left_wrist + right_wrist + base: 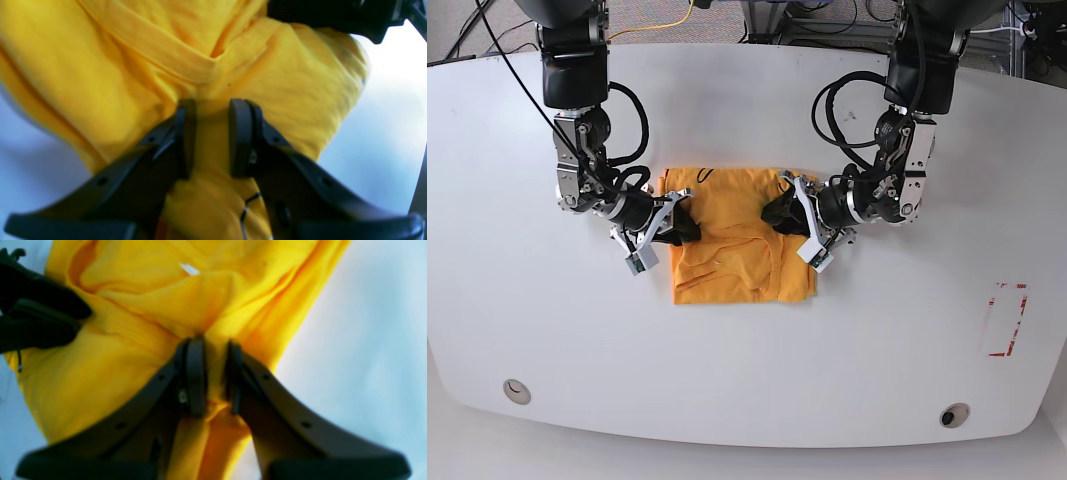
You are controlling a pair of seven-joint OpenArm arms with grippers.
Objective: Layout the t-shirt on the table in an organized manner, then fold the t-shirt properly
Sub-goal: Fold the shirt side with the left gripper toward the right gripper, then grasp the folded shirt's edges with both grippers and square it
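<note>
The shirt [732,240] lies bunched in a compact, roughly squarish heap near the middle of the table [867,350], with both arms reaching in over it from the far edge; the left gripper [779,222] is at the heap's side toward the robot's left, the right gripper [689,232] at its side toward the robot's right, and a stretch of orange-yellow cloth runs between them. In the left wrist view the left gripper's two dark fingers stand a little apart, with yellow cloth showing in the narrow gap; whether they pinch that cloth or merely straddle it, I cannot tell. The right wrist view gives much the same picture for the right gripper: its fingers are slightly apart, narrower than the left pair, and a raised fold of cloth stands between them; a firm hold on it cannot be made out either. Creases and ridges run across the shirt, and a ribbed band [186,63] curves over it in the left wrist view; a bit of black script [704,175] shows at the heap's far edge (only a loop of it in the base view), and a small white patch [189,269] sits among the folds in the right wrist view. On the white tabletop, a red-marked rectangle [1009,320] lies well apart from the shirt, toward the robot's left; two round grommets [517,391] sit near the table's near edge, one toward each side.
</note>
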